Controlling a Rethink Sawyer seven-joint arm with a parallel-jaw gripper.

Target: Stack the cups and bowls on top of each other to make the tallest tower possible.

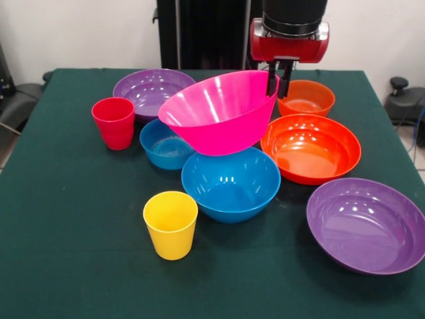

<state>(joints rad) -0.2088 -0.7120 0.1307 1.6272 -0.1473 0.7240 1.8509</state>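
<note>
My gripper (277, 85) is shut on the right rim of the big pink bowl (219, 113), which hangs tilted in the air above the large blue bowl (230, 184). Its low side almost meets the blue bowl's far rim. A smaller blue bowl (163, 145) sits just left of it, partly hidden by the pink bowl. A yellow cup (170, 224) stands upright in front, and a red-pink cup (113, 123) stands at the left.
A purple bowl (147, 88) rests at the back left and another purple bowl (366, 224) at the front right. A wide orange bowl (311, 148) lies right of centre, with a small orange bowl (306, 98) behind it.
</note>
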